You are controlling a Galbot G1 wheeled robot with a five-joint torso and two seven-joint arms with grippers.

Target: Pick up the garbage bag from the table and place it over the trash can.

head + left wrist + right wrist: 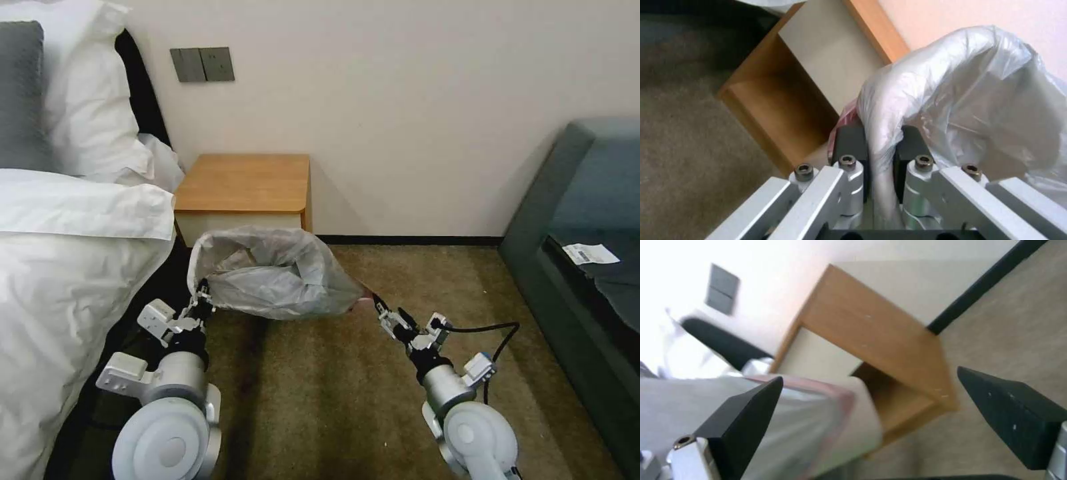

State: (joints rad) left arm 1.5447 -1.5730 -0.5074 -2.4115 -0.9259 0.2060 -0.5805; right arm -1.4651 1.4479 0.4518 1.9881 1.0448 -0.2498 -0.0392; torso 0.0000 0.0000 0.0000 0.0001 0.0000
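In front of the small orange-brown wooden nightstand, the crinkly grey translucent plastic garbage bag is hanging open above the carpet. The left gripper is pinching the bag's near-left edge between closed fingers. The right gripper is sitting at the bag's right corner with fingers spread wide, apparently just clear of the plastic.

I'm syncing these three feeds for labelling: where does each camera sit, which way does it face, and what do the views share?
Head view: from the head, looking down at both arms; left gripper pinching the crinkly grey translucent garbage bag, right gripper at its other end.
Left wrist view: along the fingers, shut on the bag.
Right wrist view: between spread fingers, facing the bag.
Shared: the orange-brown wooden nightstand.
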